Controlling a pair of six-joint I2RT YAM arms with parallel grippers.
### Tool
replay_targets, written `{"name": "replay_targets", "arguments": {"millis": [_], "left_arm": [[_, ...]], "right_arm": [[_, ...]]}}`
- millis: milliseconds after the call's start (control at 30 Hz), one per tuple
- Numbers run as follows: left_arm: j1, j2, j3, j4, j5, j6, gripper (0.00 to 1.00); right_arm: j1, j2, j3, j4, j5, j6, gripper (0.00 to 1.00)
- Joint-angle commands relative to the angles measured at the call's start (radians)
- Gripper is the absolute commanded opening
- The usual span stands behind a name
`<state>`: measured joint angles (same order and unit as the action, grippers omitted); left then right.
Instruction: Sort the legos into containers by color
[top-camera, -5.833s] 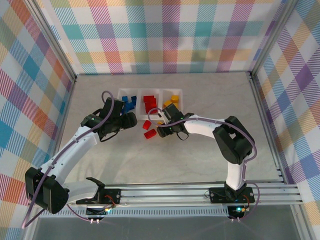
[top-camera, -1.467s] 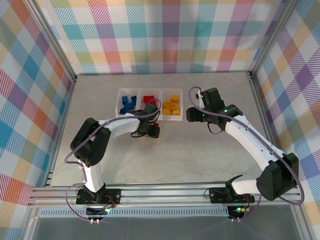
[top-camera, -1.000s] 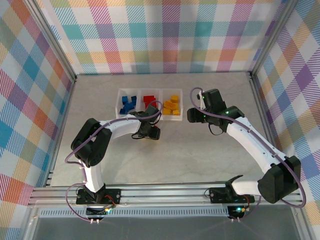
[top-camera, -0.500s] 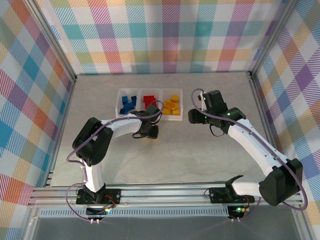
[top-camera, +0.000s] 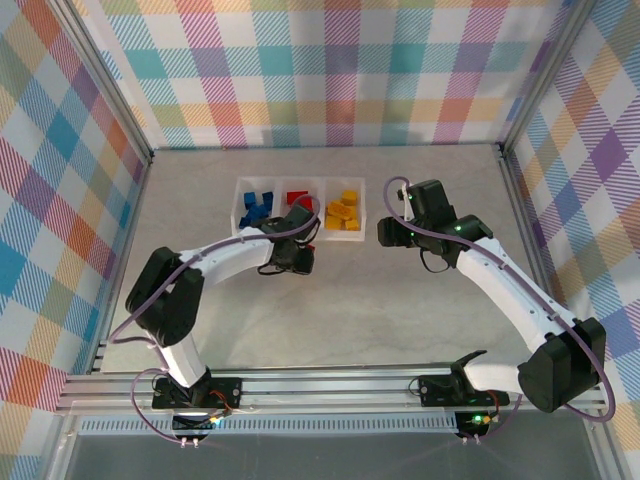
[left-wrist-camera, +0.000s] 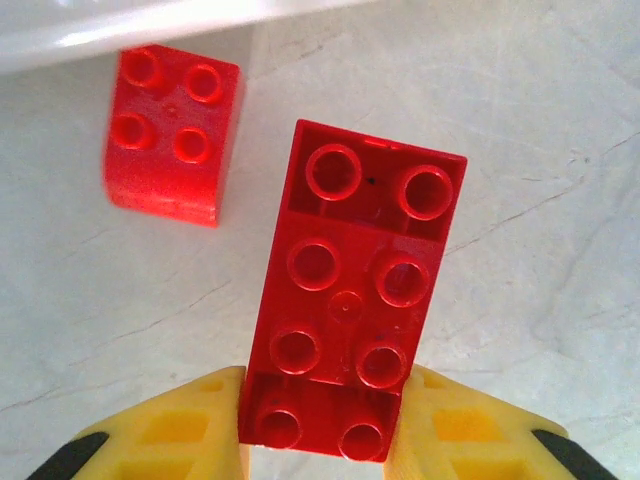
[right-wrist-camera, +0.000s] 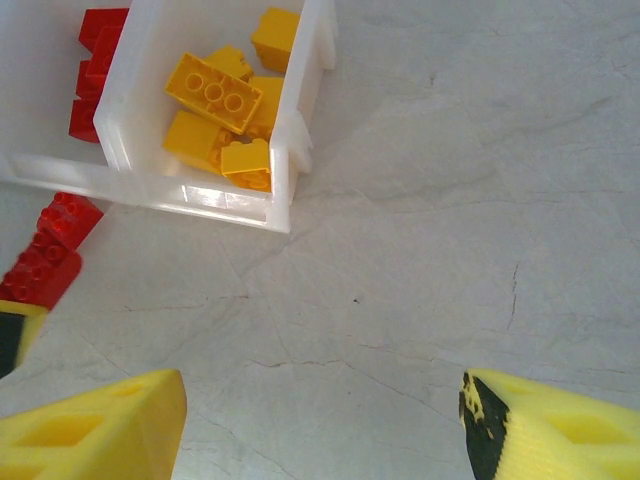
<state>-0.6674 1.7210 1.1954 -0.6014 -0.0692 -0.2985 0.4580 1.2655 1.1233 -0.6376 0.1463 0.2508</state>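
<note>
Slippage threatens, since the left hand (left-wrist-camera: 320, 425) grasps the long red brick (left-wrist-camera: 350, 290) by one end only, above the surface (left-wrist-camera: 530, 150) beside the tray (right-wrist-camera: 200, 195), so carrying may swing it loose, while the right hand (right-wrist-camera: 320, 425) hangs released.

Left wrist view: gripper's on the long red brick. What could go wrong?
The left gripper holds the long red brick by one end only, so it may pivot or slip when carried. The small red brick lies close beside it, near the tray wall; a swing could knock it.
</note>
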Motion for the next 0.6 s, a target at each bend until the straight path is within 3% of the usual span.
{"name": "replay_targets", "arguments": {"millis": [0,200,567], "left_arm": [[-0.006,-0.063,0.054,-0.105,-0.054,-0.011,0.25],[0.021,-0.054,0.152,-0.155,-0.093,-0.007,0.25],[0.126,0.176,0.407,-0.129,-0.111,0.027,0.26]], "right_arm": [[-0.005,-0.029,-0.013,-0.004,0.004,0.007,0.72],[-0.005,-0.037,-0.023,0.000,0.000,0.011,0.73],[-0.004,-0.061,-0.057,0.012,-0.054,0.037,0.72]]}}
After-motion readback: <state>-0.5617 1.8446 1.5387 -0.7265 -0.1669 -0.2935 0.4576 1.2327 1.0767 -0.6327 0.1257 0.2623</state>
